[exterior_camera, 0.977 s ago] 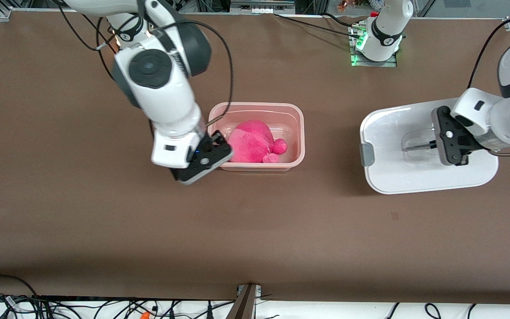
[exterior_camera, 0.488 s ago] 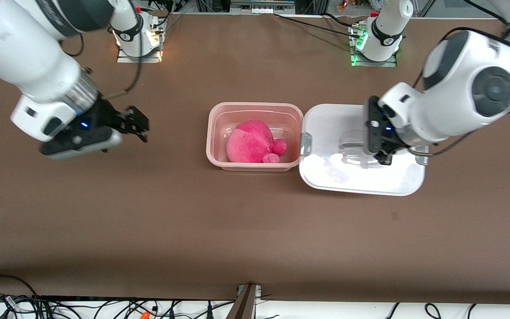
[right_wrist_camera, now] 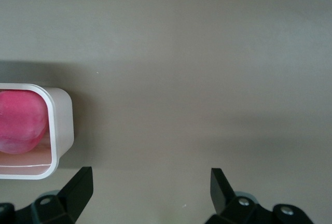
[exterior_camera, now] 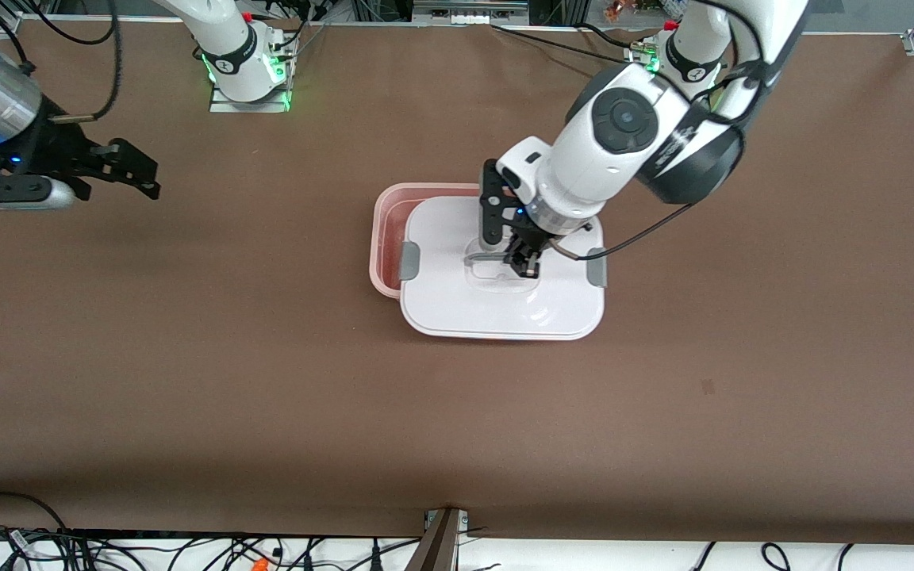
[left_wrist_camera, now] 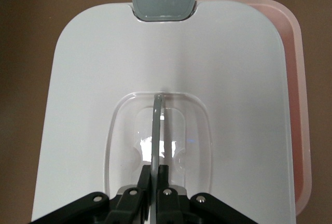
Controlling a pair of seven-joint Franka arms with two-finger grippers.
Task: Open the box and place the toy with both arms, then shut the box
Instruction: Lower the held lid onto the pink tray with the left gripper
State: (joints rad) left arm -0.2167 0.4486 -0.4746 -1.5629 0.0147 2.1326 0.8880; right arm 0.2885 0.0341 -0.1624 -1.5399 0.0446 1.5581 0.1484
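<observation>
The white lid point(exterior_camera: 502, 297) hangs over the pale pink box point(exterior_camera: 382, 238) and covers most of it, shifted toward the left arm's end of the table. My left gripper point(exterior_camera: 517, 260) is shut on the lid's thin clear handle point(left_wrist_camera: 156, 130), which runs between its fingers. A grey clip point(left_wrist_camera: 164, 6) shows on the lid's edge, and a strip of box rim point(left_wrist_camera: 299, 105) shows beside the lid. My right gripper point(exterior_camera: 136, 171) is open and empty over bare table at the right arm's end. Its wrist view shows a corner of the box point(right_wrist_camera: 60, 125) with the hot-pink toy point(right_wrist_camera: 18, 123) inside.
Both arm bases point(exterior_camera: 247, 75) point(exterior_camera: 667, 79) stand at the table's edge farthest from the front camera, lit green. Cables point(exterior_camera: 187, 555) lie along the edge nearest that camera. The brown tabletop point(exterior_camera: 457, 412) spreads wide around the box.
The left arm has carried the lid from the table beside the box to over the box. The right arm has drawn back farther toward its own end of the table.
</observation>
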